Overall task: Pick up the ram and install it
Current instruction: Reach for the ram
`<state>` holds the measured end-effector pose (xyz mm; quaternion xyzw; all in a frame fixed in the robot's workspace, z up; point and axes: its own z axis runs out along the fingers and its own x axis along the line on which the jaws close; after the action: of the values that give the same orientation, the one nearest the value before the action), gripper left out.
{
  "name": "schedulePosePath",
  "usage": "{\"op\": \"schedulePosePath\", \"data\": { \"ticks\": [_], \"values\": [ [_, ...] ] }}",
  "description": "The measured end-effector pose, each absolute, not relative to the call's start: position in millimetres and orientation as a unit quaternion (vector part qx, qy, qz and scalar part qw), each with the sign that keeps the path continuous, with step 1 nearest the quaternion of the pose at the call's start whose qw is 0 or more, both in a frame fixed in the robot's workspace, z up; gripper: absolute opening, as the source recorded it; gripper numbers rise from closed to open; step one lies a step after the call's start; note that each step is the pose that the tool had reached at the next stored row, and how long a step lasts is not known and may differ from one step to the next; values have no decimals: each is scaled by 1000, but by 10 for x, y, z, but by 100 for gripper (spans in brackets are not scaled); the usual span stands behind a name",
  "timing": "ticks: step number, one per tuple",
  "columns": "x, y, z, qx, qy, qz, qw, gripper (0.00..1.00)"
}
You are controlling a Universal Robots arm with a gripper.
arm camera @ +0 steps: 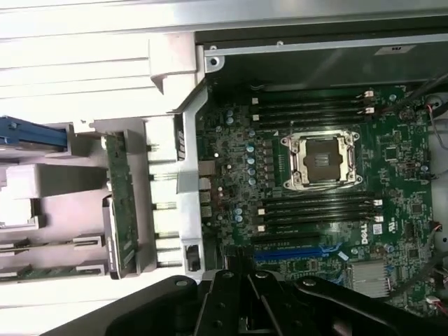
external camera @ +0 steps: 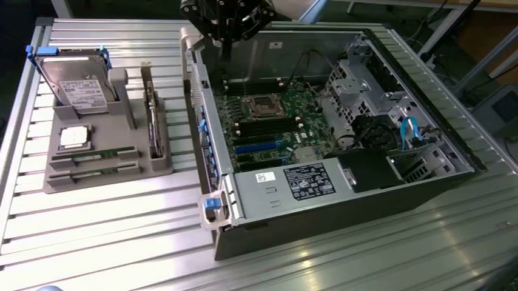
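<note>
The gripper is matte black throughout. In the exterior view it is a cluster of angular link bars around a central body, narrowing to slim, dark jaws. In the wrist view the gripper has flat black linkage arms with bevelled edges, each with a round pivot pin at its joint. Pale glints run along the rims.

The gripper is cut off by the exterior view's top edge; print on the hard drive label is too small to read.
</note>
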<state>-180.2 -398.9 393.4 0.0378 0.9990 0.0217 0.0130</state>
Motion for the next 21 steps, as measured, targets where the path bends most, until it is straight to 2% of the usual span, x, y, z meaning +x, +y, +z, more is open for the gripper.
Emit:
{"op": "schedulePosePath", "data": {
  "ticks": [14, 21],
  "values": [
    [-3522, -3989, 3933, 38, 999, 22, 13, 11],
    [-3954, -3990, 3933, 38, 999, 22, 13, 11]
  ]
}}
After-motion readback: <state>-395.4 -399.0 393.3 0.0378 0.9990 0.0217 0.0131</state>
